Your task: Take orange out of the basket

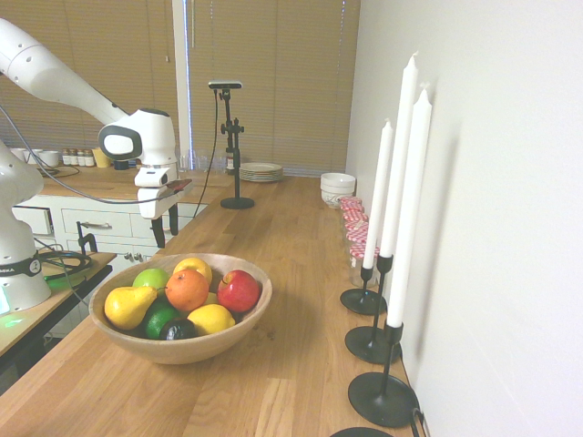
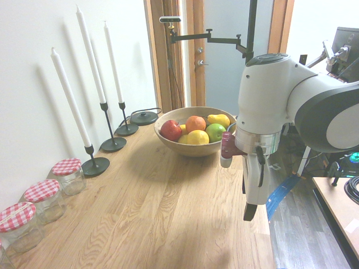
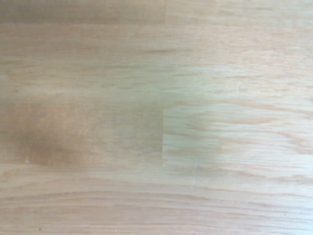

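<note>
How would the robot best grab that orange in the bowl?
From straight above, I'd guess: the orange sits on top of the pile in the bowl, its upper half exposed. Fingers should close across its widest part, avoiding the red apple and lime beside it.

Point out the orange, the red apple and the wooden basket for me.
orange [image 1: 187, 289], first exterior view, middle of its skin.
red apple [image 1: 240, 291], first exterior view, middle of its side toward the camera.
basket [image 1: 187, 348], first exterior view, outer wall below the fruit.
</note>
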{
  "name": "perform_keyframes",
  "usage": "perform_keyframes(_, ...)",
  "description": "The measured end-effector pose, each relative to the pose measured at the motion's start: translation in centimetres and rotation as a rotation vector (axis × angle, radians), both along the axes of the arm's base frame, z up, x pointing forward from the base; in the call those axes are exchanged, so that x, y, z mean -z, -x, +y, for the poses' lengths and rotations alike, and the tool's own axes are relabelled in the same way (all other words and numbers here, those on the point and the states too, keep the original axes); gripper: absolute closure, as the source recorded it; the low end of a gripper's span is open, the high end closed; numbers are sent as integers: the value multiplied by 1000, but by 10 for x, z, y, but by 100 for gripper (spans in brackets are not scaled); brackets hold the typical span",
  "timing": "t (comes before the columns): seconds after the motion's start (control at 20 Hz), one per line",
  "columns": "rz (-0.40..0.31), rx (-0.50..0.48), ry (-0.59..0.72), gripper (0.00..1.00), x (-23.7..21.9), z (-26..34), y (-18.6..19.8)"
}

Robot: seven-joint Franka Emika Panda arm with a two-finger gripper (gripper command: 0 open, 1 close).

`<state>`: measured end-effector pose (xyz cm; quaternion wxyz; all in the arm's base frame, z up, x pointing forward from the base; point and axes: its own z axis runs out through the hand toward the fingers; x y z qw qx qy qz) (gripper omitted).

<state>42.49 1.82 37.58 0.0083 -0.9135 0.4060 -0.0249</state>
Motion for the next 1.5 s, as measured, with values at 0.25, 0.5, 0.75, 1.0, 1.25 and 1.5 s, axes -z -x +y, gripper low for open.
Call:
perform_keyframes(0.25,-16,13,3,0,-9,-8,-6)
perform_keyframes(0.5,-76,81,5,0,-61,-57,-29)
perform_keyframes(0.75,-127,143,3,0,-110,-117,-43)
perform_keyframes(1.0,-140,214,1,0,-130,-186,-58)
perform_keyframes(1.25,-133,274,-25,0,-146,-254,-87)
perform_keyframes(1.5,-106,327,-51,0,-138,-307,-124)
